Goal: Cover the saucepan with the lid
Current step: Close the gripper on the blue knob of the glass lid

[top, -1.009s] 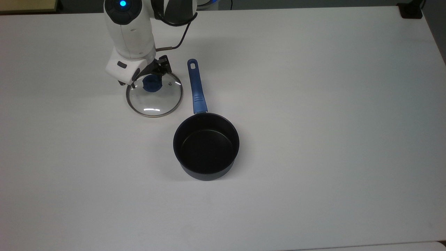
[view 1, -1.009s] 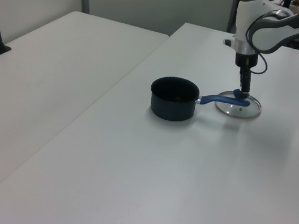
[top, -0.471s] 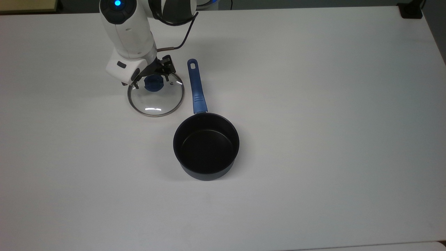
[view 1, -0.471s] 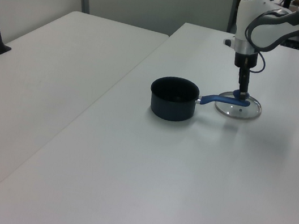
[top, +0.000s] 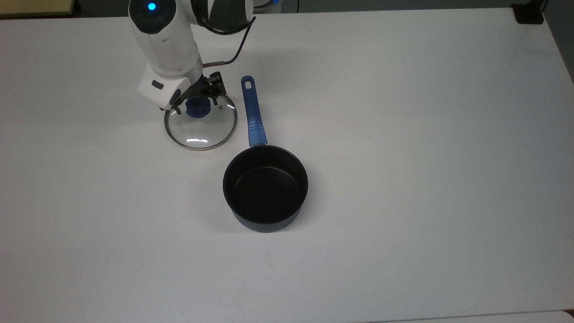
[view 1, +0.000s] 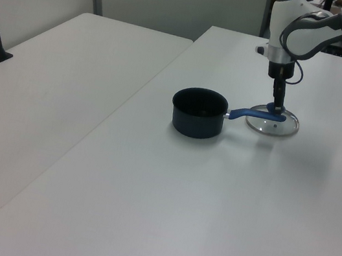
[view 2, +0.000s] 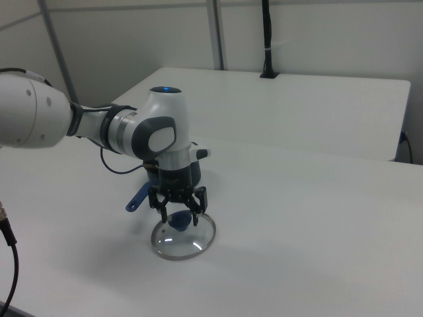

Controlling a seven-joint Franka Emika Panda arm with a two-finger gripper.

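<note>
Change since earlier frames: over the last second the arm has stayed almost still and the claw (top: 197,99) was already down at the knob; lid and saucepan have not been displaced.
Claw state: spread wide, one finger (view 2: 160,205) set on each side of the blue knob (view 2: 178,219), with gaps visible in the right view; nothing is gripped.
Claw position: pointed straight down over the lid's centre, as seen in the left view (view 1: 277,108).
Lid (top: 200,126): laid flat on the white worktop (top: 403,134), knob upward, at the top view's left of the saucepan handle.
Lid detail: clear glass, metal rim, small vent hole near the knob.
Saucepan (top: 265,187): stood upright on the worktop, black interior uncovered, near the lid but apart from it.
Saucepan handle (top: 252,112): long, blue, hole at its end, directed toward the top view's upper edge and passing just beside the lid's rim.
Left view: handle (view 1: 256,115) is seen crossing in front of the lid (view 1: 277,123).
Second worktop (view 1: 54,82): placed alongside, at the left view's left.
</note>
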